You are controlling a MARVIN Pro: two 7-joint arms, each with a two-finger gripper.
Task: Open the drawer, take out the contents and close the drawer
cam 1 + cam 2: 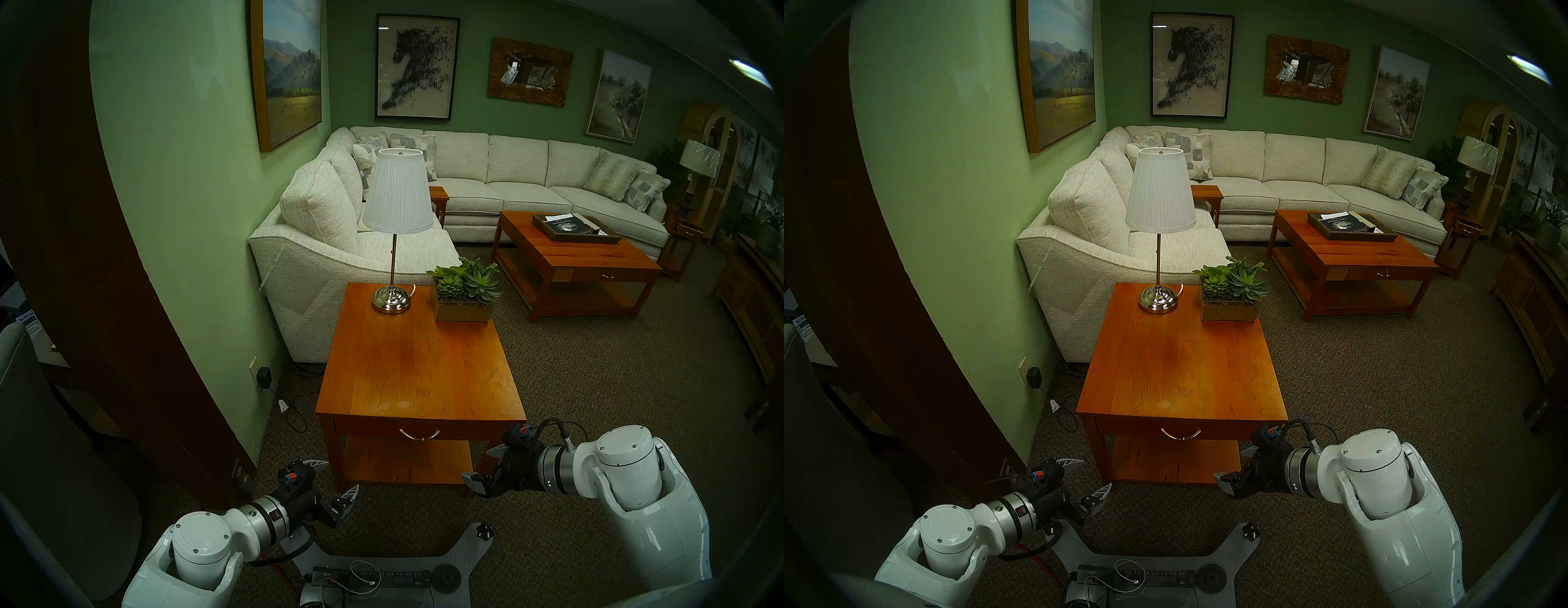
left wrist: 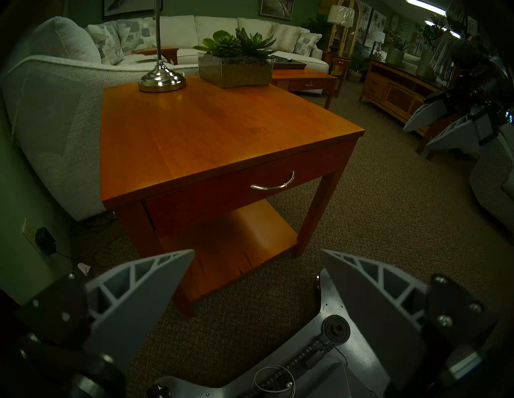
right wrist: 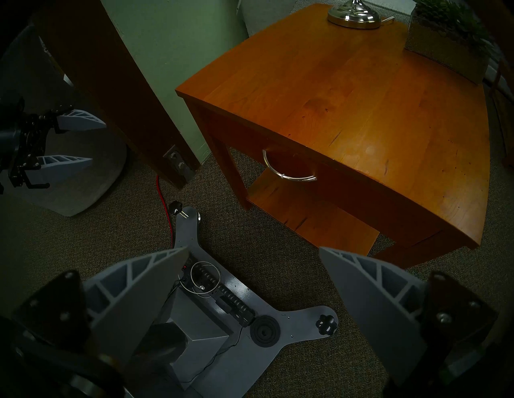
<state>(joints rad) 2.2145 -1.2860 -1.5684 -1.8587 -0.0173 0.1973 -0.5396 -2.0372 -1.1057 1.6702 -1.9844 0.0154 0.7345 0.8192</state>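
You are looking at a showroom-like living room: green walls with framed pictures, brown carpet, and a cream sectional sofa (image 1: pixel 424 199) running along two walls. Straight ahead stands an orange-brown wooden desk (image 1: pixel 420 365) with a lower shelf (image 1: pixel 407 463). At its far end sit a chrome lamp (image 1: pixel 392 220) with a white pleated shade and a box planter of succulents (image 1: pixel 464 293); the rest of the top is bare. A larger coffee table (image 1: pixel 577 259) carrying a tray stands further back to your right.

The drawer (image 1: pixel 420 429) sits shut under the near edge of the desk, its front flush with the frame and its curved silver handle (image 1: pixel 419 433) hanging at the middle. Your left gripper (image 1: pixel 335 477) hangs low, near the desk's left front leg, below and to the left of the handle; its fingers (image 2: pixel 144 294) are spread wide with nothing between them. Your right gripper (image 1: pixel 479 465) hovers by the right front leg, close to the drawer's right end but apart from the handle, fingers (image 3: pixel 370 294) also fully spread and empty. Neither one touches the drawer.

With the drawer closed, you cannot see inside it, so any contents are hidden. The drawer front lies in shadow in the head views, and the room's right edge is dim and warped by the lens
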